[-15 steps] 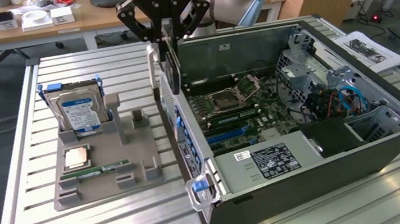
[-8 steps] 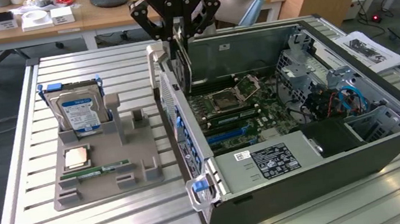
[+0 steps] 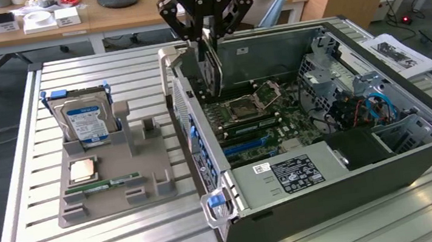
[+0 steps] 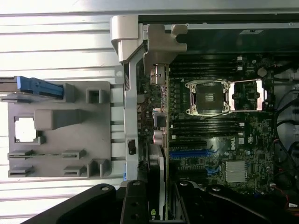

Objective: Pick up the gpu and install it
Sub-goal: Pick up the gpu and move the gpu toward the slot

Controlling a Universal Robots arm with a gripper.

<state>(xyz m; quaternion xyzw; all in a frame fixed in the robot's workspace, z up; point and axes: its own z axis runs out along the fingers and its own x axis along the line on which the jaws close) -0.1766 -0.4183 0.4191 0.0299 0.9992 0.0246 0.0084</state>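
Hanging upright, the gpu [image 3: 212, 75] is clamped between the partly closed fingers [image 3: 189, 29] over the open computer case [image 3: 331, 199] on the slatted bench [image 3: 132, 240]; office desks [image 3: 106, 17] stand behind.

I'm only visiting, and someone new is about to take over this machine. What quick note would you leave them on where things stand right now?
Gripper: shut on the gpu, holding it on edge.
Gpu: hangs over the motherboard in the open computer case, close to the case wall on the exterior view's left.
Done: gpu picked up and brought to the case.
Left: the card is not yet seated; the blue slot is empty.
Hard drive and memory stick sit in the gray holder.
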